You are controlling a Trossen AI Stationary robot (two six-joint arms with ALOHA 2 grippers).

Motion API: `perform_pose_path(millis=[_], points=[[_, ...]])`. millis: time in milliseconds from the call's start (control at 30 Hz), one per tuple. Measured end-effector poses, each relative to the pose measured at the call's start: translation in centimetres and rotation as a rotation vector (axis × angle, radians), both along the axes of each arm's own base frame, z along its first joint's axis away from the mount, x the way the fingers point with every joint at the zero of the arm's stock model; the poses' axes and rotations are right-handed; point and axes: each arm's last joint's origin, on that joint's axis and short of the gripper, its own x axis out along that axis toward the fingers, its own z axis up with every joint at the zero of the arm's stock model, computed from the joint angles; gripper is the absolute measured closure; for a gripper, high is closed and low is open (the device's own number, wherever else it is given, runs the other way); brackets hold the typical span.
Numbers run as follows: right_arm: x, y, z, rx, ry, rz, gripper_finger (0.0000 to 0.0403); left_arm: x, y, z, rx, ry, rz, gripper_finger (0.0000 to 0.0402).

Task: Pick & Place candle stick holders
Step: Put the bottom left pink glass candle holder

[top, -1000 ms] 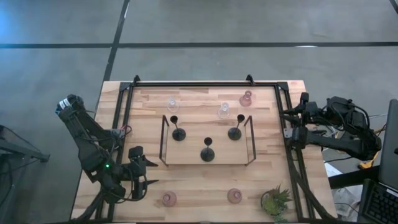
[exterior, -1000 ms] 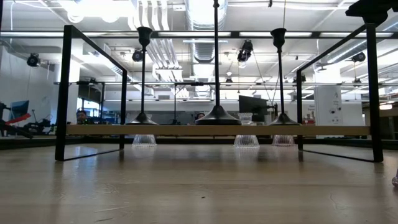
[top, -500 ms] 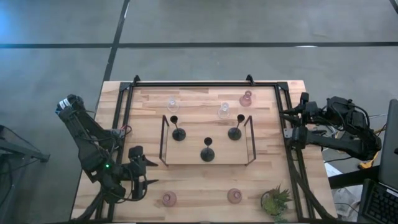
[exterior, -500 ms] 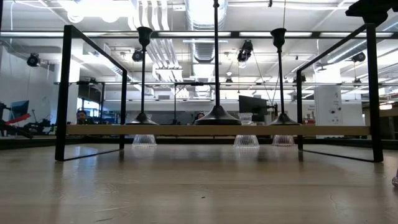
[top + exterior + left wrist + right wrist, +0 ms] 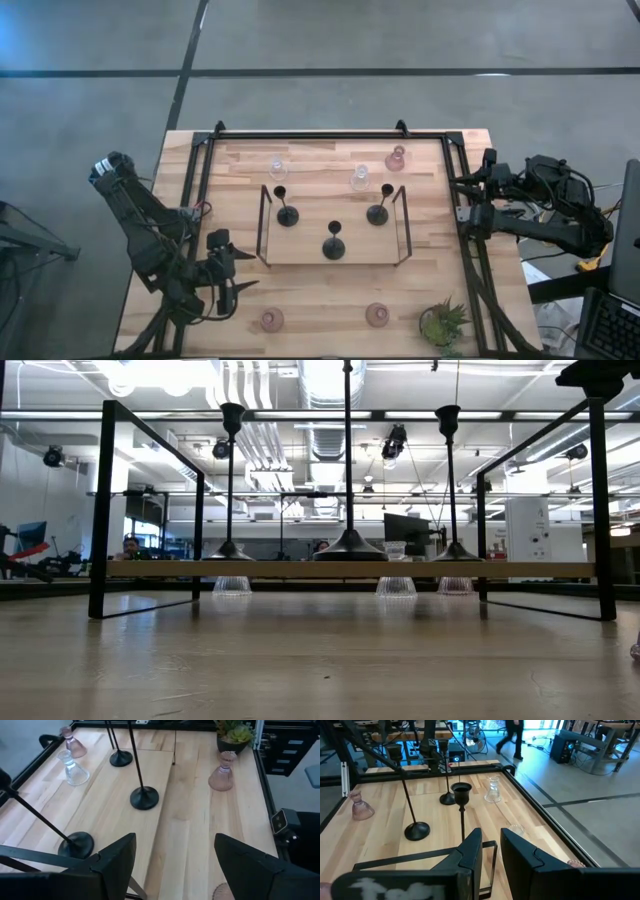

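Note:
Three black candle stick holders (image 5: pixel 288 215) (image 5: pixel 334 247) (image 5: pixel 378 213) stand by their round bases on a raised wooden shelf (image 5: pixel 305 250) in a black frame at the table's middle. Two clear glass holders (image 5: pixel 277 168) (image 5: pixel 360 178) and a pink one (image 5: pixel 396 158) stand behind it. Two pink holders (image 5: pixel 272 320) (image 5: pixel 377 315) stand near the front edge. My left gripper (image 5: pixel 240 275) (image 5: pixel 175 840) is open and empty at the near left, left of the shelf. My right gripper (image 5: pixel 466 200) (image 5: pixel 491 847) is slightly open and empty at the right edge.
A small green potted plant (image 5: pixel 441 322) stands at the near right corner. A black rail frame (image 5: pixel 330 135) runs around the table top. The shelf's black frame (image 5: pixel 105 510) rises above the table. Bare wood lies between the shelf and the near pink holders.
My left gripper has shifted a little toward the table's back edge and turned slightly. It stays open.

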Motion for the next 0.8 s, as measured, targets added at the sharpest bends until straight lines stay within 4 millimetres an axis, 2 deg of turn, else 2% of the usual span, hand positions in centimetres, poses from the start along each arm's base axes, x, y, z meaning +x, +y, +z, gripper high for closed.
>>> perform_pose_path(millis=[367, 800], points=[[0.0, 0.0, 0.0, 0.001, 0.0, 0.001, 0.0339, 0.5, 0.4, -0.2, 0.059, -0.025, 0.059, 0.0129], [0.0, 0.0, 0.0, 0.004, -0.001, 0.0, 0.0339, 1.2, 0.0, -0.9, 0.106, 0.007, 0.035, 0.0129]])
